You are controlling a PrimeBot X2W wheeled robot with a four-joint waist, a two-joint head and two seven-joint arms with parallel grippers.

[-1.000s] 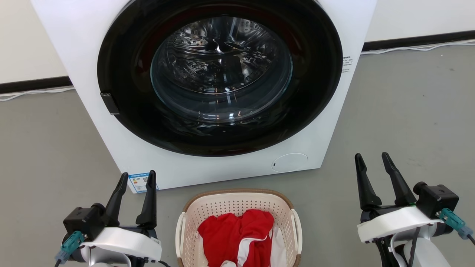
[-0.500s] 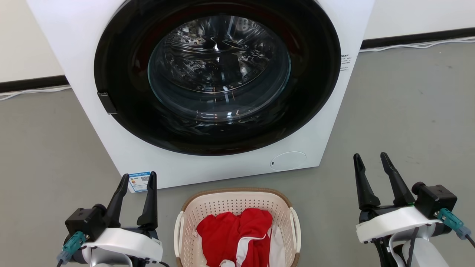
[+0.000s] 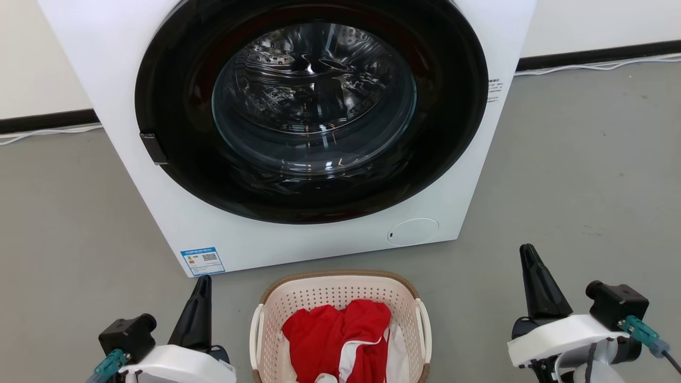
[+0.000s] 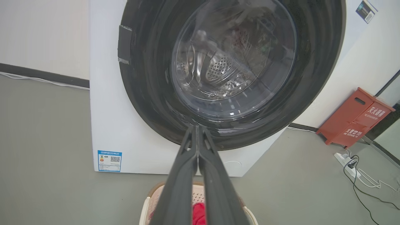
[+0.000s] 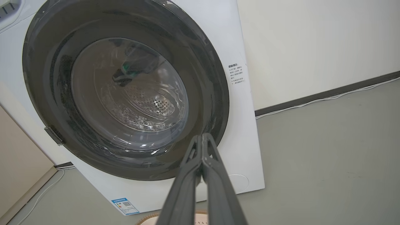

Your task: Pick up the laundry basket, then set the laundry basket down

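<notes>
The laundry basket [image 3: 330, 292] stood on the floor [image 3: 585, 159] between the two jaws, both pinched together on nothing, handles [image 3: 256, 332] facing each arm.

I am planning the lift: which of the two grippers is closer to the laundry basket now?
The left gripper, shut, close beside the left handle of the laundry basket; the right gripper stands clearly farther from its right handle.

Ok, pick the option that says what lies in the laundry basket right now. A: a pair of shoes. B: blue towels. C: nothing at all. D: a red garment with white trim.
D: the laundry basket, standing on the floor in front of the washer, holds a crumpled red garment with white trim.
</notes>
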